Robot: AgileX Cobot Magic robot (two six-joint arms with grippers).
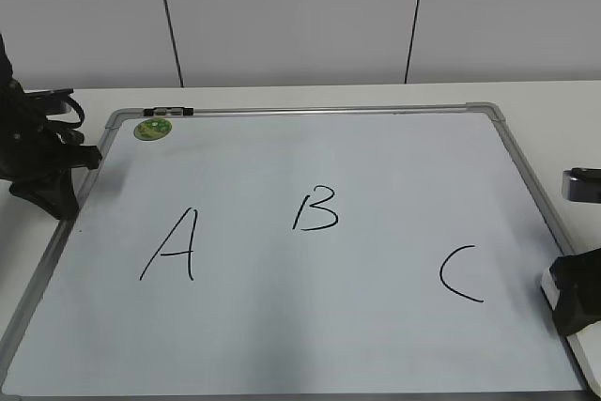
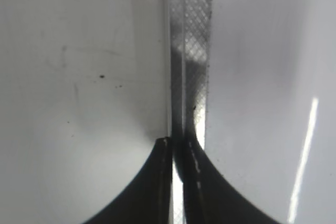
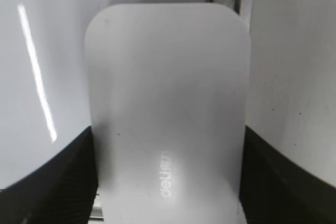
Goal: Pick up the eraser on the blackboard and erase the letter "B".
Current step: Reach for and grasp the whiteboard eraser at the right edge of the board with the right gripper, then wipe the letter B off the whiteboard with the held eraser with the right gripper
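Observation:
The blackboard [image 1: 376, 157] is a white dry-erase board with a grey frame, lying flat on the table. The letter "B" [image 1: 315, 210] is written in black near its middle. The eraser [image 3: 168, 87], a white oblong block with grey print, fills the right wrist view between both jaws of my right gripper [image 3: 168, 129], which touch its two long sides. In the exterior view that gripper [image 1: 575, 302] sits at the board's right edge with a white corner of the eraser [image 1: 548, 285] showing. My left gripper [image 2: 178, 142] is shut and empty over the board's left frame [image 2: 191, 51].
A black "A" [image 1: 172, 246] is left of the "B" and a black "C" [image 1: 460, 274] is right of it. A round green magnet [image 1: 153, 128] sits at the board's top left, below a small dark item [image 1: 169, 111] on the top frame. My left arm [image 1: 42, 161] rests at the left edge.

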